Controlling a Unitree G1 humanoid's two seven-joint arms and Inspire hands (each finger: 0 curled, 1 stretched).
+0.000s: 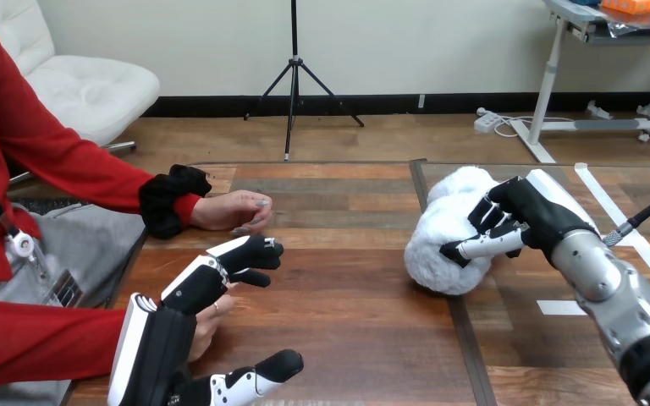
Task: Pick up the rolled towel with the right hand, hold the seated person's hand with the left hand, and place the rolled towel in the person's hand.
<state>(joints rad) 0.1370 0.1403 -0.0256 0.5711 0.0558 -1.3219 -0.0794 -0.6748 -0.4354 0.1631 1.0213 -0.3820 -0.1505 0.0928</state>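
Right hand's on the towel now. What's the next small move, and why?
Probably lift the right hand slightly. Its fingers and thumb curl round the rolled towel, which rests on the table, so the grasp looks ready. The left hand is already over the person's hand at the view's lower left.

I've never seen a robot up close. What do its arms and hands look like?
Both arms end in black hands, the left hand and right hand, with white shells on their backs and jointed fingers banded black and white. The right forearm is a silver metal cylinder.
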